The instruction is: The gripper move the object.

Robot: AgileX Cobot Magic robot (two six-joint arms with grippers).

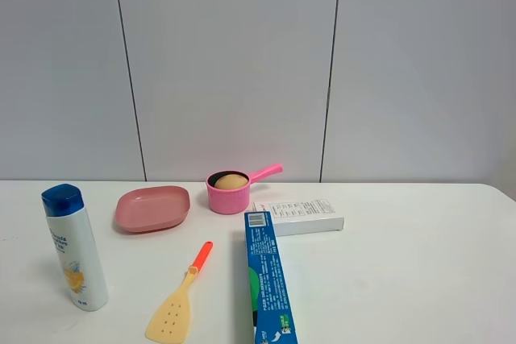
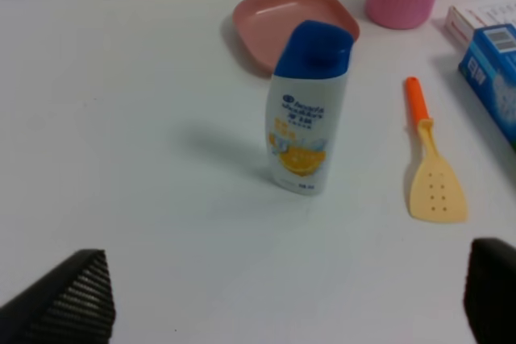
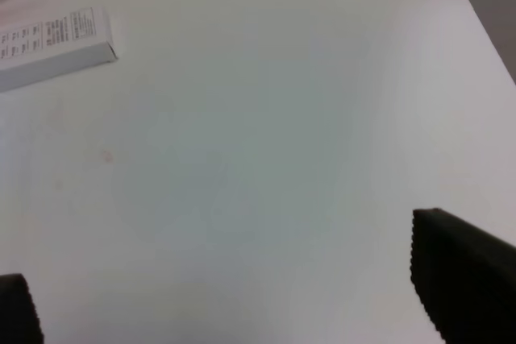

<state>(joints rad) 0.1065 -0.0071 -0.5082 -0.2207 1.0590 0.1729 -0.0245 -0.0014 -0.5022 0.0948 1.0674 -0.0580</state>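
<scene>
Tan-yellow oval potato-like lump [image 1: 231,181] resting inside a small pink plastic saucepan [image 1: 228,199] with a stubby handle pointing right, at the far middle of the white tabletop [image 1: 419,263], close to the grey panelled wall [image 1: 234,62]. Just left of the pan, a shallow pink square dish [image 1: 152,208]. Nearer and further left, an upright white shampoo bottle with a blue cap [image 1: 74,246]. Between bottle and boxes, a pale yellow slotted spatula with an orange handle [image 1: 180,299], lying flat, blade toward the near edge. Right of it, a long blue carton [image 1: 268,278] running near to far, its far end touching a white printed box [image 1: 299,217] lying crosswise. Left gripper [image 2: 282,304] spread wide above bare table, near side of the bottle, holding nothing. Right gripper [image 3: 242,304] likewise spread, empty, over bare table right of the white box, well apart from the lump.
</scene>
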